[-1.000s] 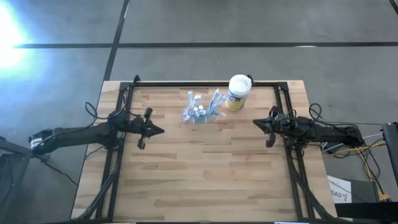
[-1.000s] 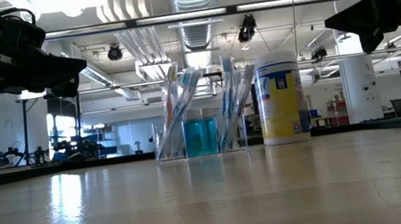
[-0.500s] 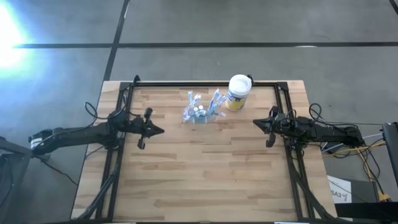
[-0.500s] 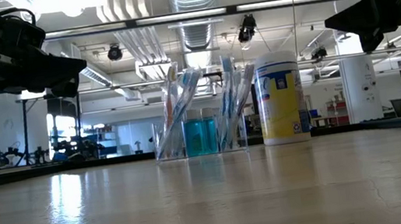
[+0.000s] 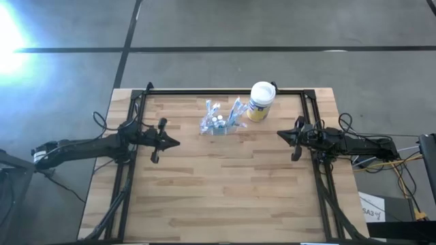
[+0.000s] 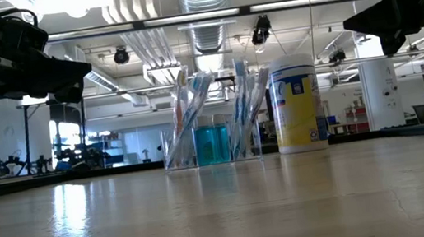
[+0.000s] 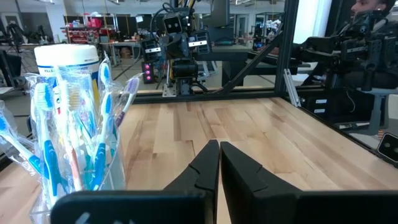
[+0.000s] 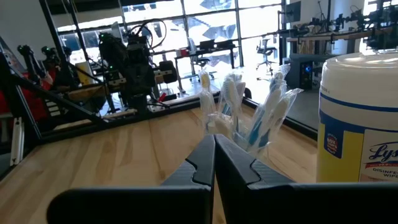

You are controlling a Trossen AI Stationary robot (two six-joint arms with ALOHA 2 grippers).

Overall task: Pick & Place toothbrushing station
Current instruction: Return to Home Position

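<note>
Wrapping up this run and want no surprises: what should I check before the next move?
1. Left gripper clear of the toothbrushing station, fingers shut, empty: ok.
2. Right gripper clear of it, fingers shut, empty: ok.
3. Station upright on the table, toothbrushes standing inside: ok.
4. White canister upright beside the station: ok.
5. Which section holds which brush: cannot tell.
</note>
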